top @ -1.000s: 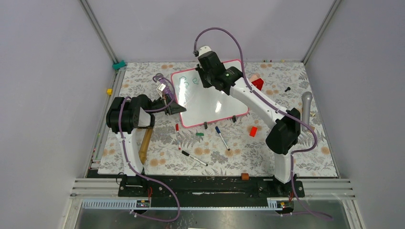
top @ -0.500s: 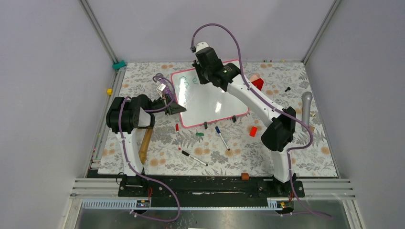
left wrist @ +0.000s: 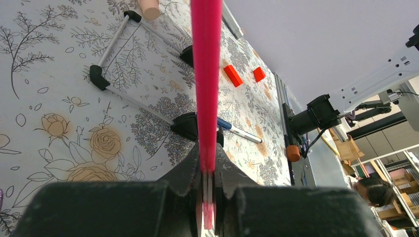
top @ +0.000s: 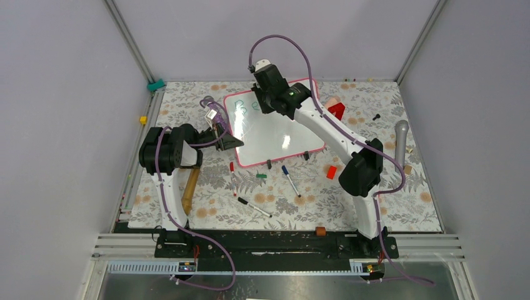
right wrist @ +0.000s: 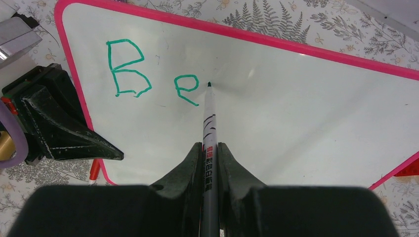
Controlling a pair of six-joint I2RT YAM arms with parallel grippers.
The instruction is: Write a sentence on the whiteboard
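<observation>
The whiteboard (top: 281, 134) (right wrist: 296, 113) stands on legs on the floral mat (top: 387, 200) near the middle of the mat's far edge, turned at an angle to it. Of the sentence (top: 247, 107) (right wrist: 148, 74) only the green letters "Be" show, at the board's far left corner. The right gripper (top: 265, 97) (right wrist: 210, 148) is clamped on a green marker (right wrist: 208, 118), whose tip touches the board just right of the "e". The left gripper (top: 228, 140) (left wrist: 207, 165) is pinched tight on the board's pink frame (left wrist: 206, 74) at its left edge. Near the board's near edge lie a red marker (top: 232, 175), a blue marker (top: 289, 180) and a black marker (top: 254, 207).
</observation>
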